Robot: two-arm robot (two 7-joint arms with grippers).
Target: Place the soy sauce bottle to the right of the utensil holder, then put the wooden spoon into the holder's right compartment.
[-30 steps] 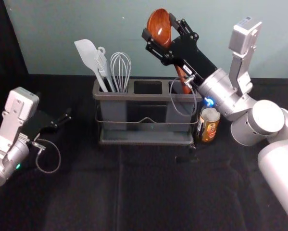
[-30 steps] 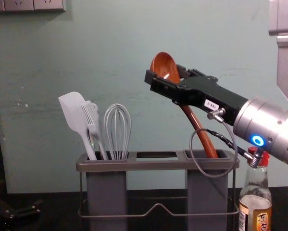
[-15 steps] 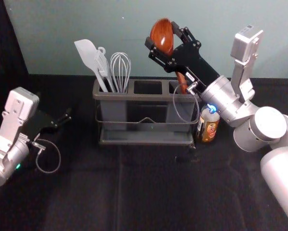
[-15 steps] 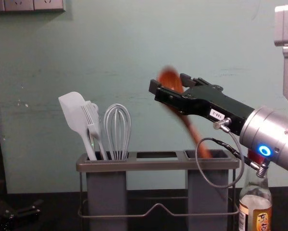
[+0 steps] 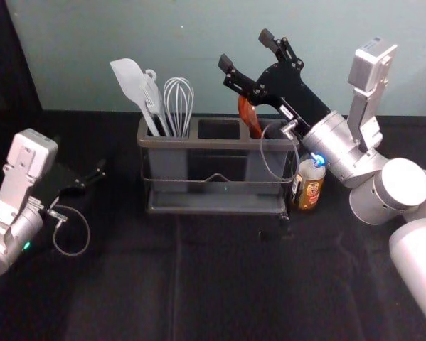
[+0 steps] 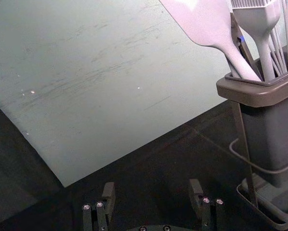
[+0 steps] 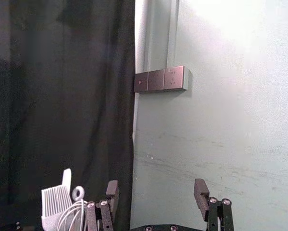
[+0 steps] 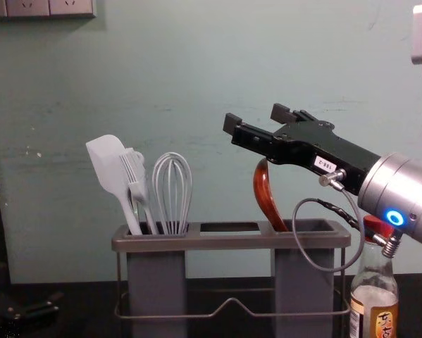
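The wooden spoon (image 8: 267, 196) leans to the left in the right compartment (image 8: 304, 292) of the utensil holder (image 8: 228, 241), and the soy sauce bottle (image 8: 374, 298) stands upright just beside the holder, on its right. Above that compartment, clear of the spoon, the right gripper (image 5: 247, 50) has its fingers spread wide and holds nothing. The left gripper (image 5: 92, 177) is parked to the left of the holder, its fingers also wide apart, with nothing between them.
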